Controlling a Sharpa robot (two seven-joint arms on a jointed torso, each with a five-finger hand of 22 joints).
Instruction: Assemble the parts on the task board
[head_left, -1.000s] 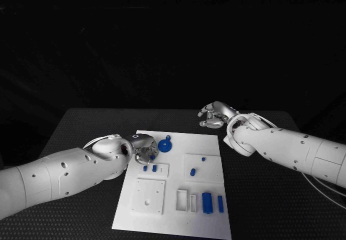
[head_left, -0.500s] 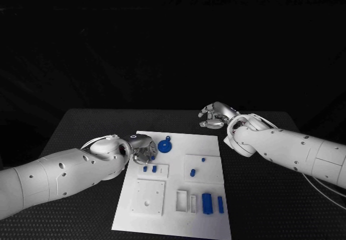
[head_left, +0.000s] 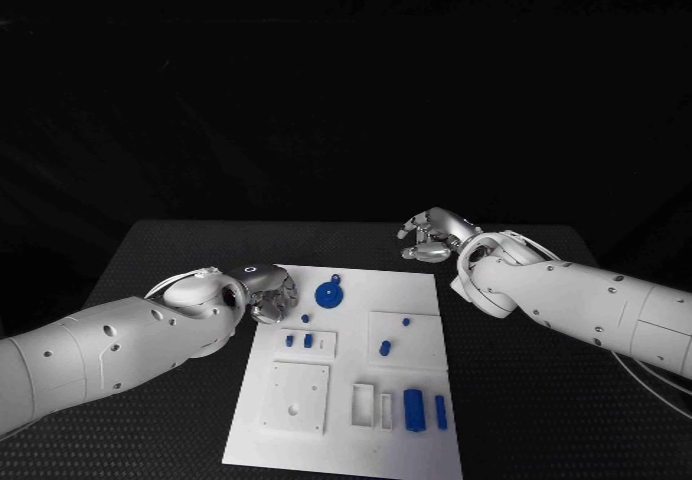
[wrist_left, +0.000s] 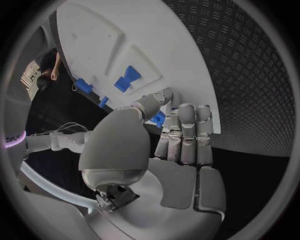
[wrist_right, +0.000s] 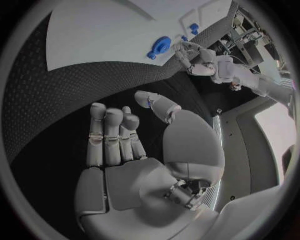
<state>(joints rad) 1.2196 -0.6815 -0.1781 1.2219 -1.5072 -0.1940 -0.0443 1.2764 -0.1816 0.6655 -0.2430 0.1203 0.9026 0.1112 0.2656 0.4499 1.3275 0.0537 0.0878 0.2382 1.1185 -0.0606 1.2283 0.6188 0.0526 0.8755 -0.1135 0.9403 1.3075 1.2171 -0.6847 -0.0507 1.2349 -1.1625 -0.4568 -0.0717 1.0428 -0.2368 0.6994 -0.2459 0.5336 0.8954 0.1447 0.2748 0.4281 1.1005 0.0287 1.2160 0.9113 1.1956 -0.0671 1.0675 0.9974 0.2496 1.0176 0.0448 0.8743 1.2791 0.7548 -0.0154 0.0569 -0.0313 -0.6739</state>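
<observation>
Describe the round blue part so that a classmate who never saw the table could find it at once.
Start at the white task board in the middle of the black table. Go to its far end, nearest the left hand. The round blue part lies there, a disc with a small tab; the other blue pieces are small pegs and bars.

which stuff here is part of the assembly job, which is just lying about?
Job:
task board
round blue part
blue pegs
long blue bars
left hand
right hand

Lying about:
black table, nothing else on it
</observation>
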